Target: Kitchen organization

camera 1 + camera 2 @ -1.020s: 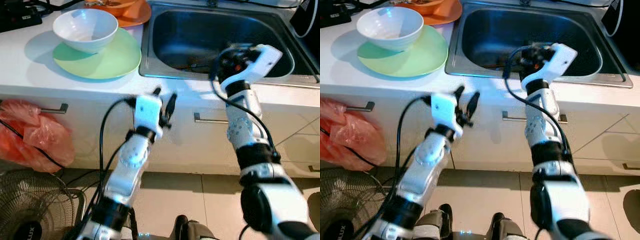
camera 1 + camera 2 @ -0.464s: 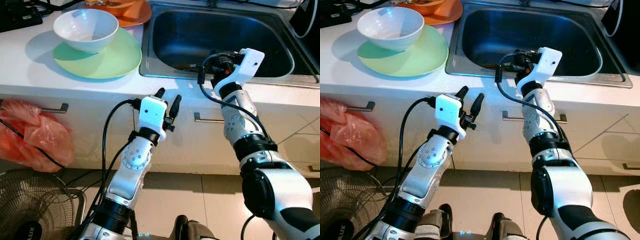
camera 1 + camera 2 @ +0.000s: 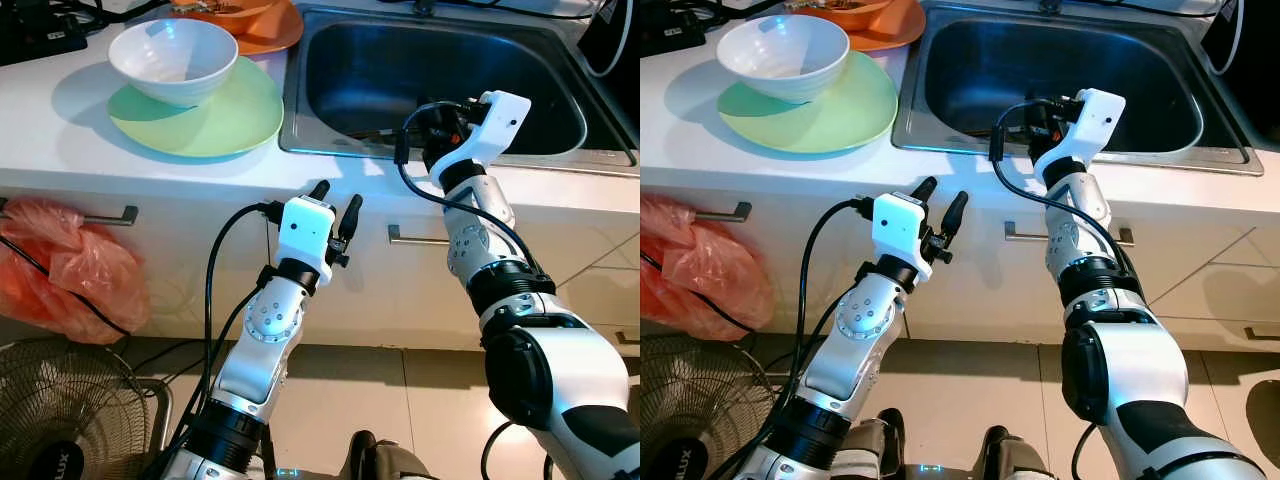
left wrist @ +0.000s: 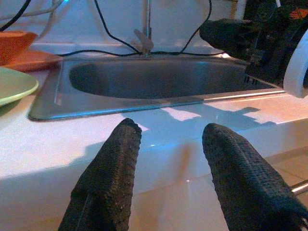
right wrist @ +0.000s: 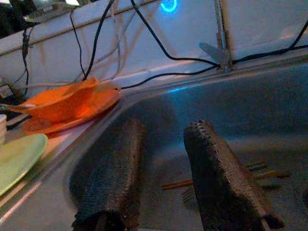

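Right tool (image 5: 163, 173) poised over the near rim of the sink (image 3: 330, 150), fingers apart and holding nothing, aimed at the chopsticks (image 5: 211, 179) and fork lying on the basin floor. Left tool (image 3: 334, 200) parted and empty, held low before the table (image 3: 60, 150) edge. Likely to skid the thin chopsticks across wet steel, or to knock a finger on the rim if dropped too steeply.

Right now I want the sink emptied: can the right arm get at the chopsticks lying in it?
Probably yes. The right gripper hangs open over the sink rim, aimed at the chopsticks on the bottom, with nothing between.
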Robot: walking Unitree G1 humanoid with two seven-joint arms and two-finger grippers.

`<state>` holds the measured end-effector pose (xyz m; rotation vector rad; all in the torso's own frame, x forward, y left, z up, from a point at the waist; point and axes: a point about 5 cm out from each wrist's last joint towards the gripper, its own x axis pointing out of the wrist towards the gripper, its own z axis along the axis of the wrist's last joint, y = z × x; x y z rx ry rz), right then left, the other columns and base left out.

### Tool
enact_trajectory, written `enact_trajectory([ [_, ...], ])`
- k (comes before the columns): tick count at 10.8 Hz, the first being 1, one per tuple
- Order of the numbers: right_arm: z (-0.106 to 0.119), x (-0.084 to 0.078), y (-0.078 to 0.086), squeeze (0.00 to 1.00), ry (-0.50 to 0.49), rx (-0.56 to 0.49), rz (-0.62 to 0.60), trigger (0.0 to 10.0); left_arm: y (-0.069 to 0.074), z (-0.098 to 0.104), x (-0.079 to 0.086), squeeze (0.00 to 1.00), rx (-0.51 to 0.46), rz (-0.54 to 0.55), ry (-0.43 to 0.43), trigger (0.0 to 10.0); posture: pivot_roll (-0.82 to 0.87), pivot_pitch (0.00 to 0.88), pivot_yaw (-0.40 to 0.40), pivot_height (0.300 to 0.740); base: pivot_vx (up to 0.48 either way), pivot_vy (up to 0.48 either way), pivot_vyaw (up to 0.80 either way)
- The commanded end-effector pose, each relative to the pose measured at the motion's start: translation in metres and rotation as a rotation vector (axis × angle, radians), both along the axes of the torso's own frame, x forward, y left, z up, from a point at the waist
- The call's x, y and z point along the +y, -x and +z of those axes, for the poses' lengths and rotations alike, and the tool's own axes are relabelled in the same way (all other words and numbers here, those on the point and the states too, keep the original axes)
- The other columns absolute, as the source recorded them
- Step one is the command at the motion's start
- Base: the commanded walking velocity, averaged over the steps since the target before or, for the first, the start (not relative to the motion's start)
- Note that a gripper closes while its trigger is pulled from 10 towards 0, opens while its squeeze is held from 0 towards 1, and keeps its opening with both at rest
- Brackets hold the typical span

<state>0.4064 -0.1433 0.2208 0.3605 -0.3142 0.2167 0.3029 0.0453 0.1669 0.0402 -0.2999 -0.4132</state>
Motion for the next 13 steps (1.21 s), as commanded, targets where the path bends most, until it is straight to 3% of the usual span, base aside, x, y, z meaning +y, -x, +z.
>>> enact_trajectory([
  [1, 0.008, -0.002, 0.001, 0.0, -0.024, -0.045, 0.001, 10.0, 0.003, 0.001, -0.005, 0.0, -0.006, -0.016, 0.002, 10.0, 0.14, 0.186, -0.072, 0.74, 0.0, 0.0, 0.0],
  [3, 0.011, -0.01, 0.011, 0.0, -0.156, -0.132, 0.011, 10.0, 0.003, 0.0, -0.002, 0.0, 0.0, 0.001, 0.01, 10.0, 0.13, 0.195, -0.074, 0.74, 0.0, 0.0, 0.0],
  [6, -0.002, -0.02, 0.037, 0.0, -0.193, -0.16, 0.039, 10.0, 0.0, 0.001, 0.004, 0.0, -0.008, 0.033, 0.013, 10.0, 0.12, 0.199, -0.071, 0.74, 0.0, 0.0, 0.0],
  [7, -0.01, -0.025, 0.047, 0.0, -0.136, -0.165, -0.002, 10.0, -0.001, 0.001, 0.01, 0.0, -0.016, 0.062, 0.018, 10.0, 0.12, 0.201, -0.07, 0.74, 0.0, 0.0, 0.0],
  [8, -0.016, -0.027, 0.055, 0.0, -0.009, -0.183, -0.034, 10.0, -0.002, 0.002, 0.016, 0.0, -0.023, 0.084, 0.02, 10.0, 0.12, 0.203, -0.068, 0.74, 0.0, 0.0, 0.0],
  [10, -0.028, -0.045, 0.073, 0.0, -0.027, -0.159, -0.1, 10.0, -0.003, 0.005, 0.03, 0.0, -0.045, 0.137, 0.028, 10.0, 0.12, 0.206, -0.065, 0.74, 0.0, 0.0, 0.0],
  [13, -0.023, -0.063, 0.099, 0.0, 0.024, -0.173, -0.213, 10.0, 0.004, 0.006, 0.056, 0.0, -0.077, 0.231, -0.001, 10.0, 0.12, 0.212, -0.063, 0.74, 0.0, 0.0, 0.0],
])
